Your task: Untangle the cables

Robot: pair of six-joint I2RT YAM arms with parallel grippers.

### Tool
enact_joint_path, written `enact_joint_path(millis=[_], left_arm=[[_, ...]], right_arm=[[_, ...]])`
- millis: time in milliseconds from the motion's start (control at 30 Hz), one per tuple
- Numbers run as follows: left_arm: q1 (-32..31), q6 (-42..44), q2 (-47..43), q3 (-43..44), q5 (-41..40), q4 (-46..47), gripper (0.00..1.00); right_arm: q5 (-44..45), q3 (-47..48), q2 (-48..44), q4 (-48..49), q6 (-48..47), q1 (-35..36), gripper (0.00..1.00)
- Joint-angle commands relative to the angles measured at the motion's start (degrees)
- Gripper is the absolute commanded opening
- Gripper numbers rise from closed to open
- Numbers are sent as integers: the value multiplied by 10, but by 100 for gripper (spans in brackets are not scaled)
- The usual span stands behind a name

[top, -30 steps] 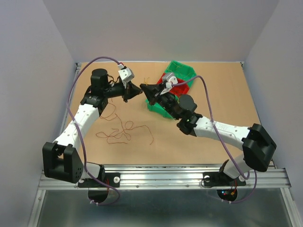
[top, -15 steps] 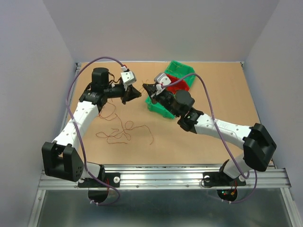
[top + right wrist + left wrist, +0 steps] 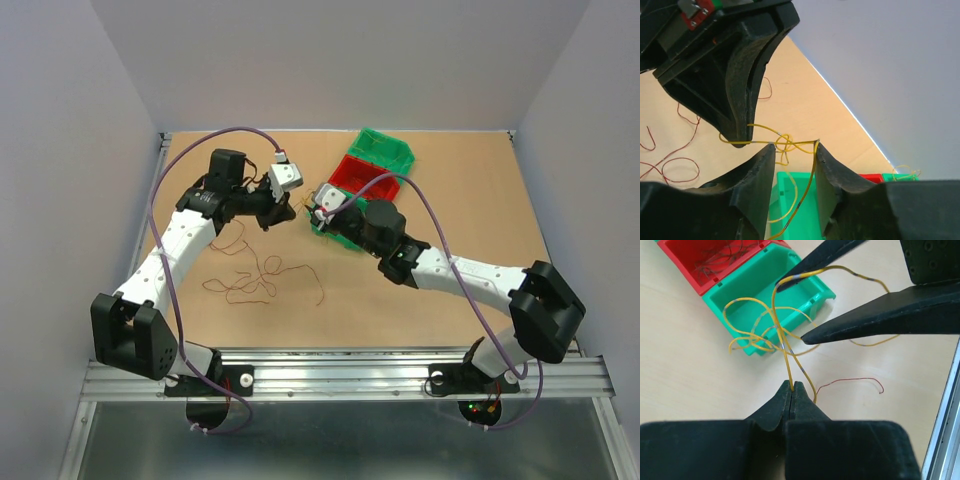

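Observation:
A yellow cable (image 3: 781,335) with grey bands hangs in loops over the near green bin (image 3: 771,284). My left gripper (image 3: 791,385) is shut on one strand of it at the very tips. The right gripper (image 3: 794,150) stands open high above the same bin's left edge, with the yellow cable (image 3: 790,142) draped across its fingertips and a small knot of loops between them. In the top view both grippers, left (image 3: 288,212) and right (image 3: 312,218), meet tip to tip at the bin's left edge. Thin brown-red cables (image 3: 252,280) lie curled on the table below the left arm.
A red bin (image 3: 365,178) holding a few thin strands and a second green bin (image 3: 388,150) stand in a row behind the near green one (image 3: 345,228). A loose red strand (image 3: 855,382) lies on the table beside the left gripper. The table's metal edge (image 3: 945,410) runs close on the right.
The right gripper has opened from shut, and the yellow cable now lies loose over its tips. Both grippers have shifted slightly downward.

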Motion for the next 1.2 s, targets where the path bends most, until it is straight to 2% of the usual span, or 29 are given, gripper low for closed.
enact_joint_path(millis=[0, 433, 933, 1000, 1067, 1100, 1167], left_arm=[[-5, 20, -2, 24, -20, -34, 0], [-13, 42, -9, 34, 0, -72, 0], [-26, 79, -15, 36, -13, -104, 0], [-27, 88, -14, 36, -13, -111, 0], [-29, 89, -13, 37, -15, -113, 0], [-29, 88, -14, 38, -16, -111, 0], [-29, 81, -17, 34, -19, -104, 10]], right_arm=[[-37, -5, -1, 1, -44, -3, 44], [-69, 5, 26, -31, -90, -4, 59], [-153, -12, 22, -52, -124, -4, 57], [-159, -9, 22, -66, -122, -4, 51], [-162, -1, 28, -83, -122, -4, 35], [-159, 4, 30, -89, -119, -4, 21], [-158, 9, 32, -100, -113, -5, 10]])
